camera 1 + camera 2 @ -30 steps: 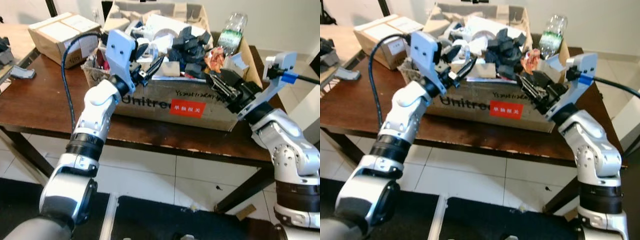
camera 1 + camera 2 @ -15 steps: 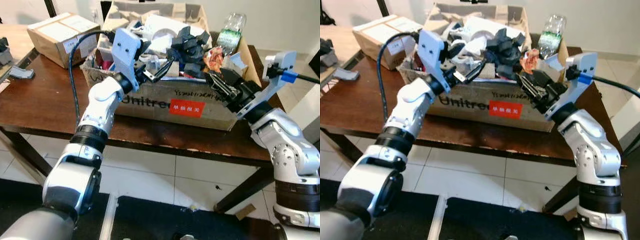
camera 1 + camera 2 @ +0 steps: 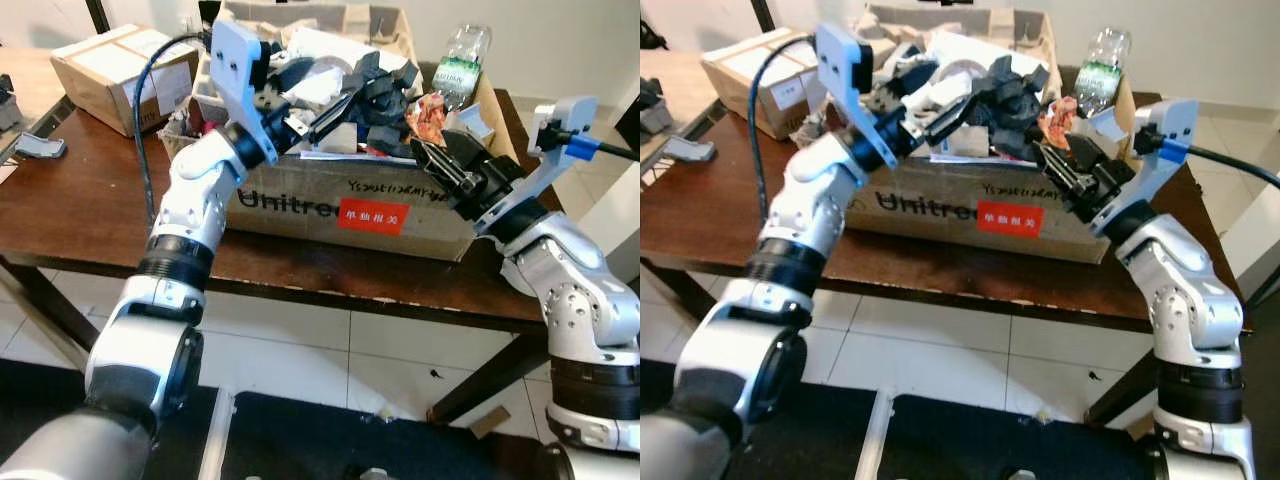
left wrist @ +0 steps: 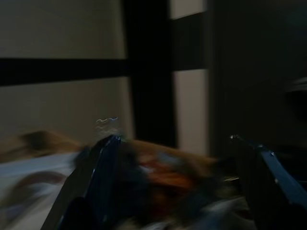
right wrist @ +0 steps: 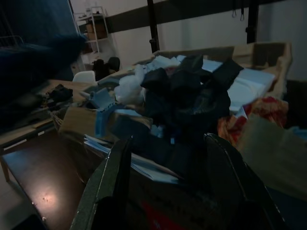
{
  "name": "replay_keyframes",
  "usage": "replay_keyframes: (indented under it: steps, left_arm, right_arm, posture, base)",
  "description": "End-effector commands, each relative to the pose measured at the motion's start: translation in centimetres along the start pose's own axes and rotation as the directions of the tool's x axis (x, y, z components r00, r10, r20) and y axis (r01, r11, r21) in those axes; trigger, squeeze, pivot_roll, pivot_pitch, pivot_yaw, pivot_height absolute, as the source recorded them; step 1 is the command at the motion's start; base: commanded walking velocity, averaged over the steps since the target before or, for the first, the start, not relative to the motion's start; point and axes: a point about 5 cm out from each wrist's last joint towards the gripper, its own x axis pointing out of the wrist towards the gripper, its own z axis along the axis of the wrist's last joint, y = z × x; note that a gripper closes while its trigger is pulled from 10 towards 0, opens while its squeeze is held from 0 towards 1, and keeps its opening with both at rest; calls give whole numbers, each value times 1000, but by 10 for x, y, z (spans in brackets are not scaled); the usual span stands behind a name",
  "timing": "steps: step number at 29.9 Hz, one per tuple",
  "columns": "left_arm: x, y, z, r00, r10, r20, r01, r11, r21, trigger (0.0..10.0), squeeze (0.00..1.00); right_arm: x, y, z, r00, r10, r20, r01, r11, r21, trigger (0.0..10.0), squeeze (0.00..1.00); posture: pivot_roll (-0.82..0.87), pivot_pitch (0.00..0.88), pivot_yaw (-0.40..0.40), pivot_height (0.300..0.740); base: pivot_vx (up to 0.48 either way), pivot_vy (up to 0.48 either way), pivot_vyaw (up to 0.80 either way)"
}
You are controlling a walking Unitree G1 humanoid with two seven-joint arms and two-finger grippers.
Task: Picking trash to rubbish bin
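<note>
1. Sitting on the dark tabletop (image 3: 80, 200), a cardboard box (image 3: 340, 200) holds heaped trash (image 3: 370, 85).
2. The left gripper (image 3: 335, 108) reaches over the box's near rim, fingers apart above black scraps near the heap's middle.
3. The right gripper (image 3: 440, 165) hovers at the box's 4 o'clock corner, fingers apart, empty, just below a red wrapper (image 3: 428, 115).
4. A plastic bottle (image 3: 462, 62) leans at the box's 2 o'clock corner.
5. A smaller carton (image 3: 120, 70) lies at 10 o'clock.
</note>
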Motion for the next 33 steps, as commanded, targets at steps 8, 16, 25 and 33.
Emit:
replay_keyframes:
  steps: [8,16,25,33]
  left_arm:
    - [-35,-32,-11,980,-143,-138,130,987,-96,10000,0]
    - [-79,-81,-36,854,-349,-385,225,917,-330,10000,0]
    - [-115,-103,-63,709,-376,-596,111,895,-432,10000,0]
    - [-178,-135,-122,409,-331,-850,-192,879,-435,10000,0]
  right_arm:
    - [-15,21,-11,985,166,-50,-162,984,77,10000,0]
    - [-38,43,-26,903,392,-175,-361,915,182,10000,0]
    - [-54,50,-58,823,440,-358,-369,895,251,10000,0]
    - [-93,57,-125,623,439,-647,-279,898,340,10000,0]
  posture:
    - [53,148,3,740]
    - [53,150,0,740]
    - [54,150,-1,740]
    - [53,134,4,740]
  base:
    - [0,0,0]
    - [0,0,0]
    - [0,0,0]
    - [0,0,0]
